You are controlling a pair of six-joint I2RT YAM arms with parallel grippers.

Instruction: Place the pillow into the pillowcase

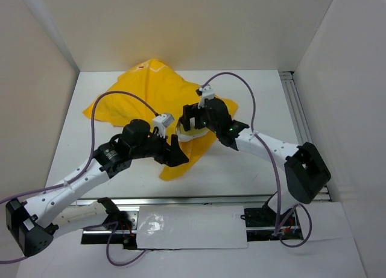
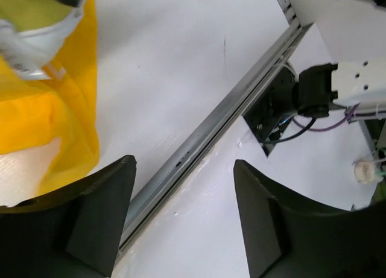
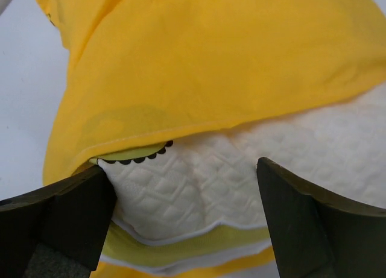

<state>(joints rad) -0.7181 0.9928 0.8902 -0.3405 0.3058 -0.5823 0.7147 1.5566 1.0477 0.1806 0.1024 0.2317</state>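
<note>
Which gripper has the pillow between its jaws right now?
The right gripper: its open jaws straddle the pillow poking out under the pillowcase hem. The left gripper has only table between its jaws.

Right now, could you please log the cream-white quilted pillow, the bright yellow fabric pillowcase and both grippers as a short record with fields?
pillow: cream-white, quilted, partly inside, one end exposed
pillowcase: bright yellow fabric, crumpled on the white table, hem lying over the pillow
left gripper: open, empty, yellow fabric beside one finger
right gripper: open, fingers either side of the exposed pillow end
task status: not finished
</note>
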